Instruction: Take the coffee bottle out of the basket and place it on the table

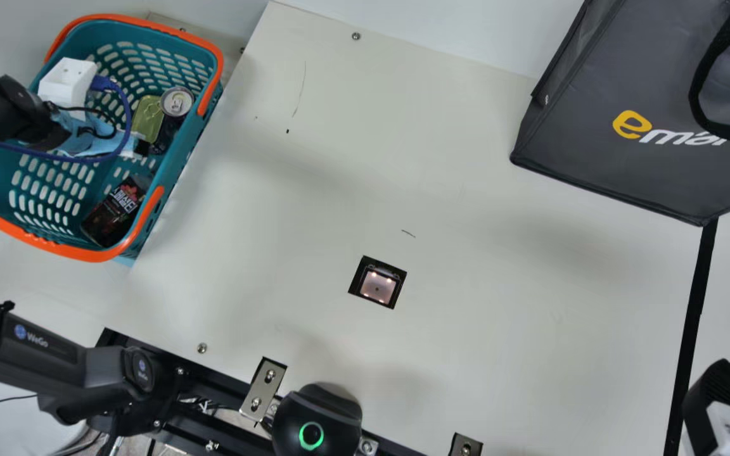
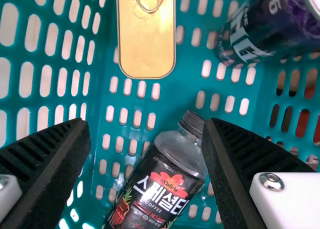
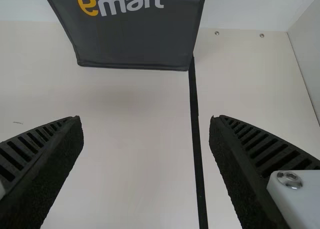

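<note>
Robot lab, arranged like a shop checkout.
Robot arm and bolted brackets show the lab; a small lit window in the cream table, a shopping basket and a shopping bag give the shop look.

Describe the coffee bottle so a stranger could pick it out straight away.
Find the teal basket with the orange rim at the main view's left. Inside, toward the basket's lower end in that view, is a dark coffee bottle with a red flower and white lettering on its label. Its narrow neck and screw cap set it apart from the flat gold tin and the drink can.
</note>
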Controlling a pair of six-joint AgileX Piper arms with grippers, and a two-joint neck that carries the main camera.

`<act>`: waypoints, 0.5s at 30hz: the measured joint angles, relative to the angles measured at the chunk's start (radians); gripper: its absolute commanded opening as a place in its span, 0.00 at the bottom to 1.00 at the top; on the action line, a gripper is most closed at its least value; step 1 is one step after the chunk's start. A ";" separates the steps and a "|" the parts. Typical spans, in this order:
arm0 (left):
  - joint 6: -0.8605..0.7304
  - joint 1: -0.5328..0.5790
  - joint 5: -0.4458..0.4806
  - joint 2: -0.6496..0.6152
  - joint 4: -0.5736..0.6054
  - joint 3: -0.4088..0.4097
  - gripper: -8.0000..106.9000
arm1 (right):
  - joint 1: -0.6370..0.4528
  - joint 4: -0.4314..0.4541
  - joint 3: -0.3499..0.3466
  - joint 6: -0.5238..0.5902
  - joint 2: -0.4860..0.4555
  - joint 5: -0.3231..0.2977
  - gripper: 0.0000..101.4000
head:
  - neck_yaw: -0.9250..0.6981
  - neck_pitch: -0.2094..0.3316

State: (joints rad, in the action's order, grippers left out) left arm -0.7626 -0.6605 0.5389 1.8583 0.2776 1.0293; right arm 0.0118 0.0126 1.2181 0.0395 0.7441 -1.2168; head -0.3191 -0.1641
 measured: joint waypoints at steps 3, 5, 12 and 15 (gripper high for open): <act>-0.046 -0.005 0.004 0.000 0.016 -0.004 0.85 | 0.000 0.000 0.000 0.000 0.000 0.000 0.90 | 0.000 0.000; -0.081 -0.009 0.011 -0.002 0.030 -0.006 0.85 | 0.000 0.000 0.000 0.000 0.000 0.000 0.90 | 0.000 0.000; -0.202 -0.022 0.034 -0.010 0.076 -0.014 0.85 | 0.000 0.000 0.000 0.000 0.000 0.000 0.90 | 0.000 0.000; -0.260 -0.028 0.039 -0.012 0.094 -0.021 0.85 | 0.000 0.000 0.000 0.000 0.000 0.000 0.90 | 0.000 0.000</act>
State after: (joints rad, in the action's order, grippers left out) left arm -1.0225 -0.6886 0.5783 1.8458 0.3720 1.0086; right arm 0.0118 0.0126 1.2181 0.0395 0.7441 -1.2168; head -0.3191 -0.1641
